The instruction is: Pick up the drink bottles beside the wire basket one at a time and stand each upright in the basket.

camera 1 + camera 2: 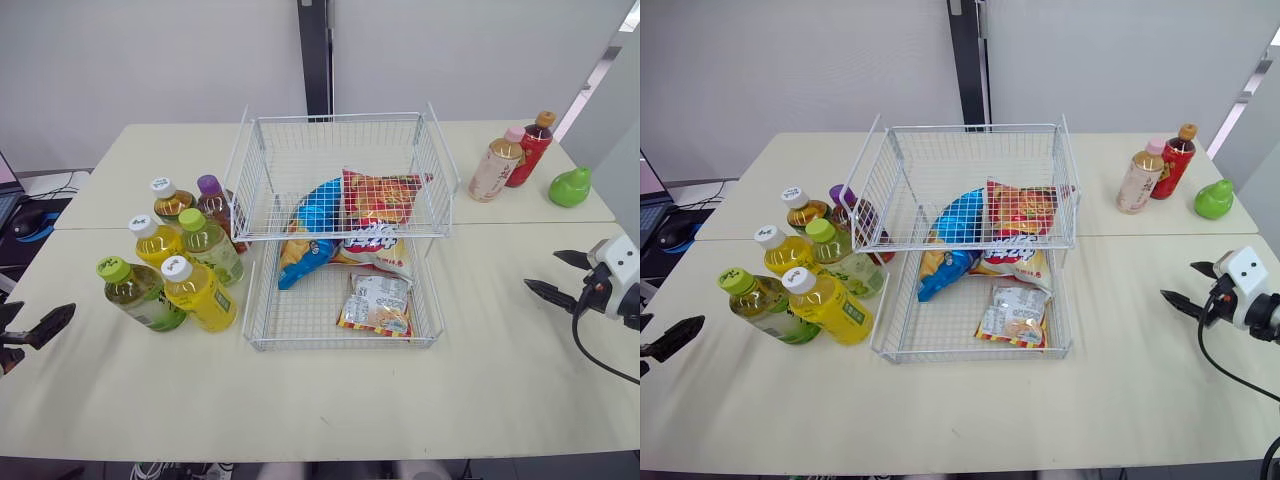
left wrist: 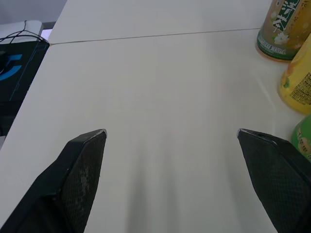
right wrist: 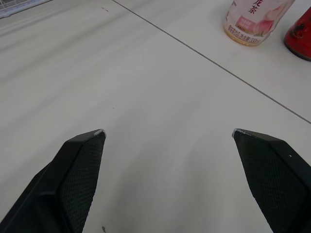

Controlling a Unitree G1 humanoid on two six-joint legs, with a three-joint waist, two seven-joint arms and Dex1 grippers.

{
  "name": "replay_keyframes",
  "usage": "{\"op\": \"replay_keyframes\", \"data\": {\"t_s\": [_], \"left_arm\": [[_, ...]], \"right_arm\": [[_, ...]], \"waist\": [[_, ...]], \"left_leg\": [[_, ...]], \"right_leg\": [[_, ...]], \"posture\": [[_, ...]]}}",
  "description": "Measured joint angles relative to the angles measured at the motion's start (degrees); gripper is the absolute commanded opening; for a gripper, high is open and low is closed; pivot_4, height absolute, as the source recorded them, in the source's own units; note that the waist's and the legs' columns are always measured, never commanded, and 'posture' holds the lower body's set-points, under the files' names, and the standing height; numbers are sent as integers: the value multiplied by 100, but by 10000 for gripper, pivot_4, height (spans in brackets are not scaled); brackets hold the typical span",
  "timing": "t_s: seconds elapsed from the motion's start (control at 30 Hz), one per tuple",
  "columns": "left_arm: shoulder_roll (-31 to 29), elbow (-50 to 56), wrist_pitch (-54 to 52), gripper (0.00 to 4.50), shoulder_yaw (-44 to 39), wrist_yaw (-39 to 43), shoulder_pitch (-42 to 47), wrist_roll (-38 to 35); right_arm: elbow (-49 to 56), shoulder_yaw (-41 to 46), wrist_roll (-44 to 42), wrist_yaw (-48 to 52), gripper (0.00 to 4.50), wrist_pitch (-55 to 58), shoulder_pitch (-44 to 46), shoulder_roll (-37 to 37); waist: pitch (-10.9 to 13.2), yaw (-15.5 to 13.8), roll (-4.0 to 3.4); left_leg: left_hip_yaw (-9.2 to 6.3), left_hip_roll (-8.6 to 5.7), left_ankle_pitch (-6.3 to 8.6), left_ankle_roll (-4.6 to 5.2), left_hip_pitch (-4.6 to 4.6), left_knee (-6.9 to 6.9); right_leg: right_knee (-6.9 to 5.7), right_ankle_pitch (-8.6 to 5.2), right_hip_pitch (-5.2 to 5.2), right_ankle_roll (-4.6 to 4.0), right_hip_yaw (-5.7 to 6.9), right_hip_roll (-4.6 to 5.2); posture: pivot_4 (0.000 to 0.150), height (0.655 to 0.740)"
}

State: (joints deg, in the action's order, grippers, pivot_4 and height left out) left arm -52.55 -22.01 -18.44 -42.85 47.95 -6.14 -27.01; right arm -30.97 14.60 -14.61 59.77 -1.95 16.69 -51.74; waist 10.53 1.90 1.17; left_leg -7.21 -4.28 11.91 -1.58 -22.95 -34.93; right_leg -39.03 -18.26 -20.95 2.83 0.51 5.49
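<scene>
My left hand (image 1: 35,322) spread, well left of wire basket (image 1: 345,343), six drink bottles (image 1: 210,250) clustered upright between it and basket, yellow, green, amber contents, mixed caps, my right hand (image 1: 542,270) spread, right of basket

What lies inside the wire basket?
Snack bags: a blue bag, a red-and-white bag, a small packet. The bottles stand outside. They overlap, so anything beneath is hidden.

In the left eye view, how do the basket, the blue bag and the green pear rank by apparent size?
1. basket
2. blue bag
3. green pear, though it lies farther back, which may shrink it.
</scene>
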Motion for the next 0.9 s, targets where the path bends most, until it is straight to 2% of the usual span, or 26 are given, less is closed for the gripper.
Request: {"op": "replay_keyframes", "data": {"t_s": [0.23, 0.4, 0.53, 0.67, 0.9], "left_arm": [[0, 140, -99, 44870, -32, 2, 19, -20], [-11, 150, -155, 44870, -30, 11, 71, -20], [-18, 153, -243, 44870, -26, 18, 142, -20], [-30, 170, -290, 44870, -27, 23, 165, -19], [-133, 364, -473, 44870, -128, 66, -10, -24]], "right_arm": [[463, 135, -35, -119, 45000, -6, -323, 20], [1668, 531, -394, -216, 45000, 65, -952, 68], [2925, 864, -1018, -42, 45000, 575, -1448, 46], [4069, 1147, -1736, 175, 45000, 1387, -1595, -339], [5831, 1313, -3591, 97, 45000, 2883, -552, -1105]], "waist": [[-1, -8, 0], [-1, -7, 0], [-2, -2, 1], [-1, -3, 1], [-6, -12, 8]], "left_leg": [[0, -1, 0, 0, 0, 0], [-3, 2, 0, 0, 0, 0], [-3, 4, 0, 0, 0, -1], [-2, 7, 0, 0, 0, -2], [-3, 17, 1, 0, -7, -1]], "right_leg": [[0, 0, 1, 0, 0, 0], [-1, 0, 1, 0, 0, 1], [0, 0, 2, 1, -3, 5], [0, 0, 1, 0, -3, 10], [8, 4, -13, -7, -3, 12]], "posture": [[1500, 7400], [1500, 7400], [1500, 7400], [1500, 7400], [1500, 7400]]}}
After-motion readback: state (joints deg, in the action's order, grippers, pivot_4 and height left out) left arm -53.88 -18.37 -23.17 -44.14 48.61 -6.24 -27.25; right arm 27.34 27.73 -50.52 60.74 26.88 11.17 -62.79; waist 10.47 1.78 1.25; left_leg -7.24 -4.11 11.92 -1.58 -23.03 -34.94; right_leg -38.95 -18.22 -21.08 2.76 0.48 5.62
